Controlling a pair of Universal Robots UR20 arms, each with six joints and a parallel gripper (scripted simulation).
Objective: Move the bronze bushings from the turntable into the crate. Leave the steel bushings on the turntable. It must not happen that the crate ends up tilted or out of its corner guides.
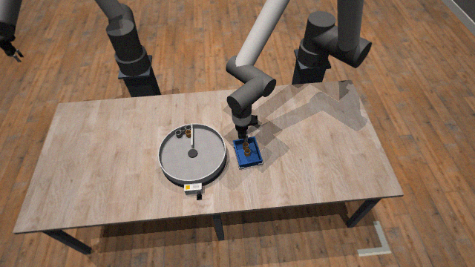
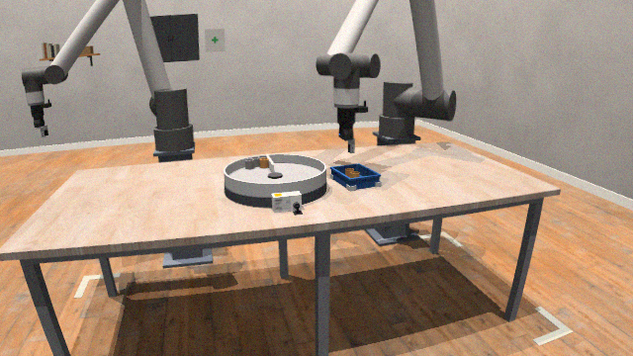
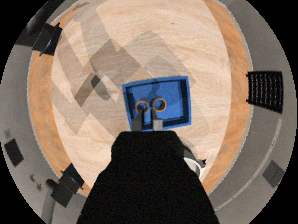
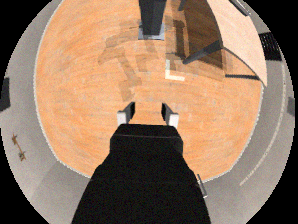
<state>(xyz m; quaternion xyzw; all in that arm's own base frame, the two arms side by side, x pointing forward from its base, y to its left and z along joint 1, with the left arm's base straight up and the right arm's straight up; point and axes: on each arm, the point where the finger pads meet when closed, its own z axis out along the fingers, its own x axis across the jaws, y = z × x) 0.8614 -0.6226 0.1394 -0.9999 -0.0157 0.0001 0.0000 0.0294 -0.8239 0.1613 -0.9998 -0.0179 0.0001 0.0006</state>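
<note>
The blue crate [image 1: 254, 162] [image 2: 367, 184] [image 3: 176, 88] sits level between its corner guides [image 2: 351, 187]. Two bronze bushings [image 1: 247, 152] [image 2: 355, 174] [image 3: 159, 104] stand in it. My left gripper [image 1: 246, 137] [image 2: 351, 145] [image 3: 147, 114] is above the crate, its fingers partly open with nothing between them. On the turntable [image 1: 185, 167] [image 2: 307, 170], one bronze bushing [image 1: 188, 132] [image 2: 264, 163] stands against several steel bushings [image 1: 179, 134] [image 2: 249, 164] near the back wall. My right gripper [image 1: 18, 55] [image 2: 45, 132] [image 4: 148, 107] is wide open and empty, far off beyond the table.
A white bar [image 1: 192, 139] [image 2: 271, 164] reaches from the turntable's hub to its back rim, just beside the bronze bushing. A small control box [image 1: 193, 188] [image 2: 287, 202] stands at the turntable's front. The turntable's raised rim is close beside the crate.
</note>
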